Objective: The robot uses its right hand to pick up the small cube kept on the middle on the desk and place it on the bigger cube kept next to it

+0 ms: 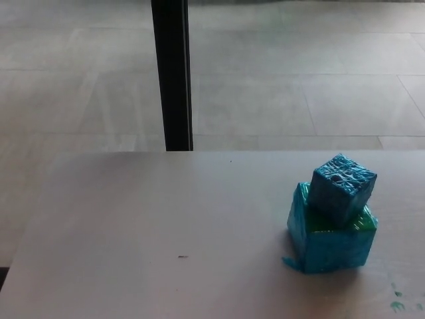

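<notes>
A small blue cube (342, 187) rests on top of a bigger cube (330, 244) at the right side of the desk (166, 226). The bigger cube has blue sides and a green top face. The small cube sits turned at an angle to the one beneath it and reaches toward its far right corner. Neither of my hands shows in the head view.
A black vertical post (172, 73) stands behind the desk's far edge, left of centre. Pale tiled floor lies beyond. Small green paint marks (397, 302) dot the desk at the bottom right, and a tiny dark speck (182, 256) lies near the middle.
</notes>
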Motion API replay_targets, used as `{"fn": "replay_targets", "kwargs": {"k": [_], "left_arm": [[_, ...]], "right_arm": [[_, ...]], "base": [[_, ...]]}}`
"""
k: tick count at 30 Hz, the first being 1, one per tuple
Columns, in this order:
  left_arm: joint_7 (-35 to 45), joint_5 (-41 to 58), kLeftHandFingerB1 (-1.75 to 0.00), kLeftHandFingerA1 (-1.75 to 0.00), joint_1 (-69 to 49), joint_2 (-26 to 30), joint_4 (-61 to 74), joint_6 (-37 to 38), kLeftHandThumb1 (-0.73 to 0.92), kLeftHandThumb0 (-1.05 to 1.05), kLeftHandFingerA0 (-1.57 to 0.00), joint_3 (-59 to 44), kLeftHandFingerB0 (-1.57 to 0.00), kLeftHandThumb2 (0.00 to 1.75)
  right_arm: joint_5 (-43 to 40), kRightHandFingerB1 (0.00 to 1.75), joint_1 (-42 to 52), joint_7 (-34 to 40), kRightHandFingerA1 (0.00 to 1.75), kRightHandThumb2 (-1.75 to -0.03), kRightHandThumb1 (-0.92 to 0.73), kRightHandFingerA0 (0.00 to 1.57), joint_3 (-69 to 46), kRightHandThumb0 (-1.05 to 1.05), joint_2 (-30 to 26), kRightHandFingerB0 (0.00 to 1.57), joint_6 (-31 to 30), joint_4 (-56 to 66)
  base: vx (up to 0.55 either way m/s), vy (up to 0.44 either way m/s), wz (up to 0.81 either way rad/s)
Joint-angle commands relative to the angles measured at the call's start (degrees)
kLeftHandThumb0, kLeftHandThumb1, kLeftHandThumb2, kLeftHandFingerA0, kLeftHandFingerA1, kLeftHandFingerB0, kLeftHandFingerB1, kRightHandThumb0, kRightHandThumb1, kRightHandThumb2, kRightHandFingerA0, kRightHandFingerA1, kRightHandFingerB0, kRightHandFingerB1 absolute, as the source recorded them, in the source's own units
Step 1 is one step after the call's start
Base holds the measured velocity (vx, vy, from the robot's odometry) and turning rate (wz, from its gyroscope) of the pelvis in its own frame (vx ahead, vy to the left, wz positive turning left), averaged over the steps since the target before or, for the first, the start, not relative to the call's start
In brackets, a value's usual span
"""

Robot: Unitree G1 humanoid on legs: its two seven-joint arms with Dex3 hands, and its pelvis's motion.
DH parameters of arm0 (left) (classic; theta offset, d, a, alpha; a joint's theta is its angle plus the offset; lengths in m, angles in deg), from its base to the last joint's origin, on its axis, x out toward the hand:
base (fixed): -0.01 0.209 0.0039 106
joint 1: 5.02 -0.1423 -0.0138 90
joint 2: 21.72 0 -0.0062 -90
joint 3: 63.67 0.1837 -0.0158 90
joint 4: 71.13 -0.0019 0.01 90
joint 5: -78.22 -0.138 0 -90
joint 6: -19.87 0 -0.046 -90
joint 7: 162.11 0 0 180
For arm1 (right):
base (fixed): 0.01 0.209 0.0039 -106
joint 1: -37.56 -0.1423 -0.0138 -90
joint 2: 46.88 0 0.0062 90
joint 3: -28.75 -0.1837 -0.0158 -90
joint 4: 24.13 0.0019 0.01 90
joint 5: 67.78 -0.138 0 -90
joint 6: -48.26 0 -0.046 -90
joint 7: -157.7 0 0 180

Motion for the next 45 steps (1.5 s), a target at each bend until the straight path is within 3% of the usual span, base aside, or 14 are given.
{"fn": "replay_targets", "kwargs": {"k": [1,9,10,12,20,21,28,29,33,34,41,42,44,45], "left_arm": [[-0.14,1.5,-0.54,-0.67,-0.89,-0.54,0.0,-1.06,0.65,-0.72,-0.51,-1.42,-0.6,0.6],[-0.89,0.19,-0.42,-0.56,-0.83,-0.69,-0.41,-0.02,0.67,-0.72,-0.39,-0.54,-0.49,0.61],[-1.26,0.15,-0.55,-0.63,-0.78,-0.76,-0.47,-0.13,0.56,-0.74,-0.42,-0.55,-0.48,0.99],[-1.33,0.76,-0.47,-0.61,-0.72,-0.89,-0.29,-0.92,0.66,-0.71,-0.43,-1.07,-0.53,0.6],[-2.19,0.42,-0.52,-0.64,-1.09,-0.77,0.27,-0.68,0.67,-0.74,-0.48,-0.47,-0.57,0.61],[-1.27,1.53,-0.62,-0.72,-0.92,-0.89,0.11,-1.64,0.53,-0.7,-0.51,-1.43,-0.5,0.99],[-1.61,0.43,-0.55,-0.65,-0.83,-0.92,-0.11,-0.4,0.66,-0.75,-0.47,-1.09,-0.56,0.61],[-0.96,0.82,-0.6,-0.66,-0.89,-0.83,0.1,-0.81,0.55,-0.71,-0.43,-1.35,-0.48,1.0],[-0.69,0.59,-0.46,-0.58,-1.08,-0.78,0.17,-0.5,0.68,-0.71,-0.42,-1.21,-0.51,0.61],[-1.64,0.4,-0.58,-0.68,-1.08,-0.95,0.25,-0.41,0.55,-0.69,-0.48,-1.14,-0.45,1.01],[-1.69,0.45,-0.43,-0.57,-0.39,-1.14,-0.55,-0.7,0.68,-0.68,-0.46,-1.15,-0.52,0.61],[-1.67,0.22,-0.6,-0.64,-0.67,-1.02,-0.31,-0.19,0.56,-0.69,-0.41,-0.94,-0.5,1.01],[-0.98,1.4,-0.5,-0.6,-0.48,-1.21,-0.64,-0.86,0.66,-0.71,-0.52,-2.0,-0.6,0.6],[-0.86,1.72,-0.58,-0.66,-0.35,-1.27,-0.71,-1.24,0.54,-0.72,-0.48,-2.36,-0.49,0.99]], "right_arm": [[-12.52,0.73,-1.42,-1.44,1.12,-0.62,-0.75,0.63,-3.33,-0.59,2.0,0.43,-6.5,-3.88],[-12.16,0.63,-1.45,-6.1,0.87,-0.64,-0.79,0.67,1.09,-0.68,0.19,0.35,-11.25,-5.1],[-12.0,0.63,-1.32,-6.7,0.81,-1.01,-0.62,0.68,1.77,-0.67,0.03,0.35,-11.2,-5.23],[-12.1,0.57,-0.92,-8.63,0.82,-0.64,-0.82,0.69,3.91,-0.68,-0.52,0.41,-11.22,-5.44],[-14.52,0.54,0.22,-9.89,0.78,-0.64,-0.81,0.8,8.9,-0.67,-1.49,0.54,-11.69,-4.54],[-14.83,0.52,-0.07,-9.76,0.77,-0.64,-0.8,0.84,9.12,-0.68,-1.68,0.56,-11.62,-5.41],[-16.84,0.53,0.55,-10.19,0.76,-0.64,-0.8,0.81,10.55,-0.67,-1.85,0.54,-11.41,-4.72],[-16.89,0.52,0.42,-9.87,0.75,-0.64,-0.8,0.81,10.8,-0.68,-1.88,0.51,-11.4,-4.93],[-17.24,0.53,0.07,-9.29,0.75,-0.64,-0.79,0.85,11.82,-0.68,-2.16,0.5,-11.51,-5.6],[-17.09,0.53,0.14,-9.52,0.75,-0.64,-0.8,0.85,12.29,-0.68,-2.32,0.49,-11.26,-5.83],[-18.08,0.51,-0.55,-9.41,0.72,-0.64,-0.8,0.8,13.57,-0.67,-2.89,0.5,-11.13,-7.05],[-17.92,0.52,-0.37,-9.34,0.74,-0.64,-0.8,0.83,13.92,-0.67,-2.87,0.49,-10.85,-6.86],[-18.07,0.52,-0.36,-9.6,0.74,-0.64,-0.8,0.83,14.23,-0.68,-2.91,0.49,-10.43,-7.21],[-18.34,0.53,-0.27,-10.36,0.74,-0.64,-0.81,0.79,14.33,-0.68,-2.97,0.48,-10.27,-7.27]], "base": [[0.0,0.0,0.0],[0.0,0.0,0.0],[0.0,0.0,0.0],[0.0,0.0,0.0],[0.0,0.0,0.0],[0.0,0.0,0.0],[0.0,0.0,0.0],[0.0,0.0,0.0],[0.0,0.0,0.0],[0.0,0.0,0.0],[0.0,0.0,0.0],[0.0,0.0,0.0],[0.0,0.0,0.0],[0.0,0.0,0.0]]}}
